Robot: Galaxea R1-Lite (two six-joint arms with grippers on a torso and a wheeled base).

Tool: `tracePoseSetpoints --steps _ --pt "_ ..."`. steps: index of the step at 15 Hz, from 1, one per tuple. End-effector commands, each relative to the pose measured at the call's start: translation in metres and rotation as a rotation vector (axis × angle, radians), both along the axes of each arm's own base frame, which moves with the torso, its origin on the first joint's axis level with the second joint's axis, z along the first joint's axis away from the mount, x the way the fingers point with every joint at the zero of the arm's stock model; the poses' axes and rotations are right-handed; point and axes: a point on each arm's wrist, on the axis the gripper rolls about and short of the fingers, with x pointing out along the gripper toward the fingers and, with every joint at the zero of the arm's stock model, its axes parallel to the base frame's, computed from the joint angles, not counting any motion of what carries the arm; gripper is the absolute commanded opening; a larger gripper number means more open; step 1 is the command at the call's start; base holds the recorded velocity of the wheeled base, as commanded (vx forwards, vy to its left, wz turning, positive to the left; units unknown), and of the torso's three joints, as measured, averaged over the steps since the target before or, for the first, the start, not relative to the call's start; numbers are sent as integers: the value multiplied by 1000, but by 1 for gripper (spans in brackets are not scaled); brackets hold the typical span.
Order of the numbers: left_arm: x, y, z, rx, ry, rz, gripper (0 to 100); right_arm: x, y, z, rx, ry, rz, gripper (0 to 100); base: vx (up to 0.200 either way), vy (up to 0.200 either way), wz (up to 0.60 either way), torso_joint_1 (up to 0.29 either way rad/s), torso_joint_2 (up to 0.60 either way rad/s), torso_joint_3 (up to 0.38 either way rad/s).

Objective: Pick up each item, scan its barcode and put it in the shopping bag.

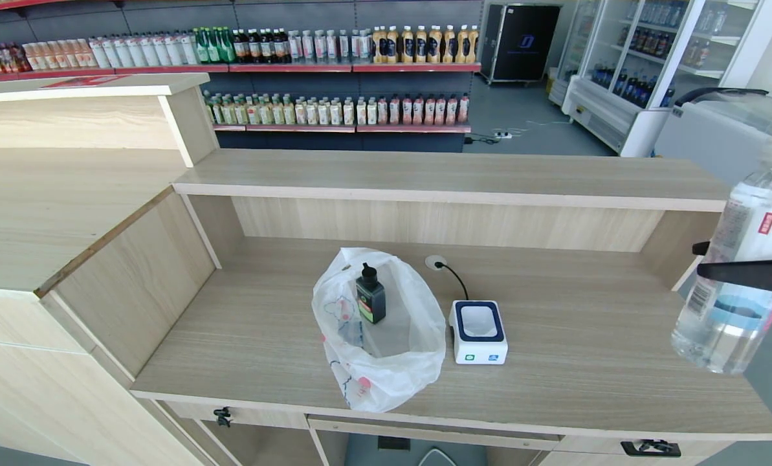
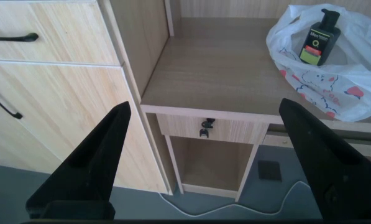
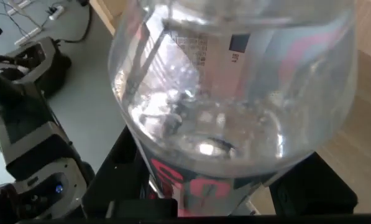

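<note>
One clear bottle [image 1: 751, 217] clamped in my right claw [image 1: 748, 275].
One dark bottle [image 1: 371, 294] in one shopping bag [image 1: 421, 340]; left claw [image 2: 204, 107] gapes wide.

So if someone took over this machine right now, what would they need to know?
Right claw: shut on the clear bottle, held up at the counter's right end.
Left claw: open, empty, held well above the table top by the counter's left front.
Done: dark pump bottle stands in the shopping bag.
Left: pass the clear bottle over the scanner, beside the bag, then bag it.
</note>
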Motion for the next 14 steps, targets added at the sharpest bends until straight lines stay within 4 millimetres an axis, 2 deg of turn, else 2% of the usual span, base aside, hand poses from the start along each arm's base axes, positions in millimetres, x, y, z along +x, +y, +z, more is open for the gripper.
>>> tracePoseSetpoints --steps 1,2,3,5,8,10,12,14 --pt "0 0 0 0 0 0 100 -2 -5 -1 -2 78 -115 0 0 0 0 0 0 0" --pt "0 0 0 0 0 1 100 0 -6 -2 -11 112 -172 0 0 0 0 0 0 0" --pt "0 0 0 0 0 1 100 8 -10 -1 -11 202 -330 0 0 0 0 0 0 0" --pt "0 0 0 0 0 1 100 10 -11 8 29 213 -365 0 0 0 0 0 0 0" --pt "0 0 0 0 0 1 100 3 -9 16 51 195 -395 0 0 0 0 0 0 0" --pt "0 0 0 0 0 0 100 7 -8 20 114 273 -553 0 0 0 0 0 0 0" --pt "0 0 0 0 0 0 100 15 5 24 143 248 -653 0 0 0 0 0 0 0" --pt "0 0 0 0 0 1 100 27 19 26 75 124 -772 0 0 0 0 0 0 0"
